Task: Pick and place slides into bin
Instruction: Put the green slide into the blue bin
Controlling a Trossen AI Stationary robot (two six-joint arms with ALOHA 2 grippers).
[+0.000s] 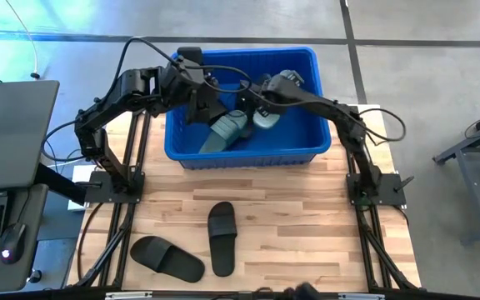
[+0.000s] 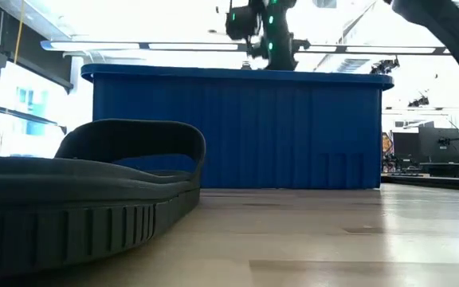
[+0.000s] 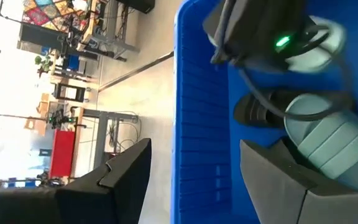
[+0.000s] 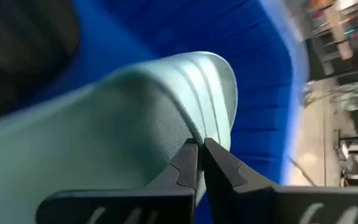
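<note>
The blue bin (image 1: 248, 155) stands at the table's far middle, and both arms reach into it. My right gripper (image 4: 199, 144) is over the bin's right half (image 1: 264, 103), shut on a sage green slide (image 1: 268, 118). Another green slide (image 1: 227, 130) lies on the bin's floor. My left gripper (image 1: 205, 105) hangs open over the bin's left half with nothing between its fingers (image 3: 194, 144). Two black slides (image 1: 221, 237) (image 1: 167, 257) lie sole down on the table near its front edge. My right gripper pinches the edge of the green slide's ribbed strap (image 4: 194, 132) between its two fingertips. The fingers slant down into the bin from the table's right side. The slide sits below the fingers, inside the bin's walls; whether it touches the floor I cannot tell.
The bin's front wall (image 2: 237, 127) rises high above the tabletop. A black slide (image 2: 86, 191) lies close to the low camera. Bare wood lies between the bin and the two black slides. A desk with a mouse and a keyboard stands left of the table.
</note>
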